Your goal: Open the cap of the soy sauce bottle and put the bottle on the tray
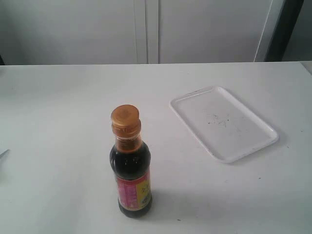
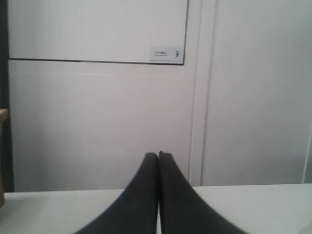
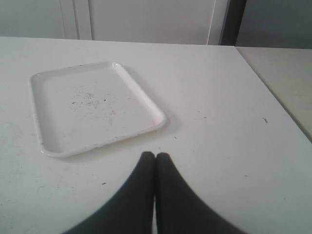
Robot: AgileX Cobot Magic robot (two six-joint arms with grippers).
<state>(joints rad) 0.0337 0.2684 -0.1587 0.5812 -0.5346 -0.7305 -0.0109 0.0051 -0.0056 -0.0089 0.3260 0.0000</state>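
Observation:
The soy sauce bottle (image 1: pixel 130 178) stands upright near the front of the white table, dark liquid inside and a pink, yellow and red label low on its body. Its orange-brown cap (image 1: pixel 125 119) sits closed on top. The white tray (image 1: pixel 224 122) lies flat to the bottle's right and farther back, holding nothing but a few dark specks; the right wrist view also shows the tray (image 3: pixel 53 146). Neither gripper appears in the exterior view. My left gripper (image 2: pixel 158 155) is shut, facing the wall. My right gripper (image 3: pixel 155 155) is shut, in the air well back from the tray.
White cabinet panels (image 1: pixel 146 29) stand behind the table. The table's right edge (image 3: pixel 273 92) runs well away from the tray, with a second beige surface (image 3: pixel 287 73) beyond it. A small label (image 2: pixel 166 53) is stuck on the wall panel.

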